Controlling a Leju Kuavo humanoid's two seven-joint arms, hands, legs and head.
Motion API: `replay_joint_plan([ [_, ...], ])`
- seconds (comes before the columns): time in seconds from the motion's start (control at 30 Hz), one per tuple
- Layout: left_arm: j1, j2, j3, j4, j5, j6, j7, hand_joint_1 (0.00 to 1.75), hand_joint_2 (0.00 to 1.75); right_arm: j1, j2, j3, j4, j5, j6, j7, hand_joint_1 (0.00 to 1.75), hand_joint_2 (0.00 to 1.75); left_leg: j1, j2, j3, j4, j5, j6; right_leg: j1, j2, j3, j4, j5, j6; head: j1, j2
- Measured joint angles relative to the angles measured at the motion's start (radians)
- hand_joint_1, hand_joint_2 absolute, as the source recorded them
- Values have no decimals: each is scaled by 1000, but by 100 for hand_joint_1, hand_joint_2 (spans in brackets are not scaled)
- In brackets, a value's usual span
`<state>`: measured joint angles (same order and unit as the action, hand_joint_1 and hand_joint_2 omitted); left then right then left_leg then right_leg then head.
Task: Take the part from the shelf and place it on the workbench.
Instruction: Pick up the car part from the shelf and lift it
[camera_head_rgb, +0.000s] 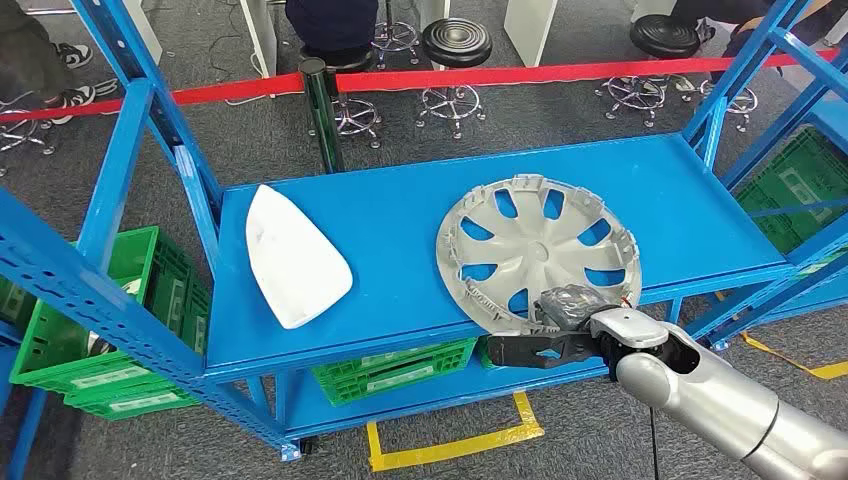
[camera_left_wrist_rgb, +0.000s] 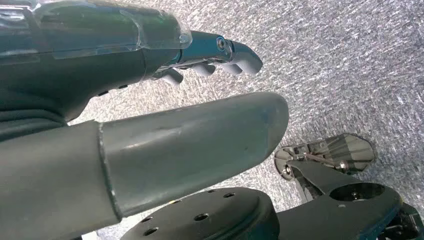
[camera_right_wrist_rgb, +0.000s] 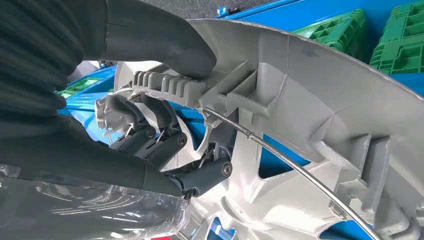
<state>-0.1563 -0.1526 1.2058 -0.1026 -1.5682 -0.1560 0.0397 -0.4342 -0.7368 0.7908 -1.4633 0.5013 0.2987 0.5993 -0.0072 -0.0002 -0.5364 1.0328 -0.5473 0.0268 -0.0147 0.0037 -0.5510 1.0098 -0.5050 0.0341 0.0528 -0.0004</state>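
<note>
Right hand (camera_head_rgb: 560, 325) grips the grey wheel cover (camera_head_rgb: 540, 245) at its near rim, thumb over the edge for lifting; cover lies flat on the blue shelf (camera_head_rgb: 400, 290); left hand (camera_left_wrist_rgb: 150, 100) hangs empty, fingers loosely apart.

What I can't make out from my station

From the head view, my right robot hand (camera_head_rgb: 560, 335) covers the near rim of the wheel cover (camera_head_rgb: 540, 245), so I can't see the contact there. In the right wrist view the thumb (camera_right_wrist_rgb: 165, 45) lies over the rim, the fingers (camera_right_wrist_rgb: 150, 140) reach behind it, and the wheel cover (camera_right_wrist_rgb: 310, 125) runs off the frame. The 2 green crates (camera_head_rgb: 110, 330) under the shelf (camera_head_rgb: 400, 290) are partly hidden. The seated people are cropped.
</note>
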Motion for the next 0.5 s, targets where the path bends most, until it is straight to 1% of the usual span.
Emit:
replay_joint_plan([
  [0.13, 0, 0, 0, 0, 0, 0, -1, 0, 0, 0, 1, 0, 1, -3, -9, -2, 175, 175, 0, 0, 0, 0, 0, 0, 0, 0, 0, 0, 0, 0, 0, 0],
  [0.2, 0, 0, 0, 0, 0, 0, -3, 0, 0, 3, 3, -1, 3, -16, -40, -14, 175, 175, 0, 1, 0, 0, 0, 0, 0, 0, 0, -1, 0, 0, 0, 0],
  [0.23, 0, 0, 0, 0, 0, 1, -4, 0, 0, 8, 4, -2, 4, -32, -70, -28, 175, 175, 0, 1, 0, 0, 0, 0, 0, 0, 0, -1, 0, 0, 0, 0],
  [0.3, 0, 0, 0, 0, 1, 4, -5, 0, 0, 27, 10, -14, 5, -88, -170, -80, 175, 175, 0, 1, -1, 0, 0, 0, 0, 0, 0, -1, 0, 0, 0, 0],
  [0.4, 0, 0, 0, 0, 3, 15, -7, 0, 0, 64, 29, -56, 0, -199, -355, -194, 175, 175, 0, 1, -1, 0, 0, 0, 0, -2, 0, 0, 0, 0, 0, 0],
  [0.5, 0, -1, 0, 0, 2, 27, -12, 0, 0, 101, 51, -110, -13, -280, -484, -284, 175, 175, 0, 2, -1, -1, 0, 0, 0, -2, 0, 0, 0, 0, -1, 0],
])
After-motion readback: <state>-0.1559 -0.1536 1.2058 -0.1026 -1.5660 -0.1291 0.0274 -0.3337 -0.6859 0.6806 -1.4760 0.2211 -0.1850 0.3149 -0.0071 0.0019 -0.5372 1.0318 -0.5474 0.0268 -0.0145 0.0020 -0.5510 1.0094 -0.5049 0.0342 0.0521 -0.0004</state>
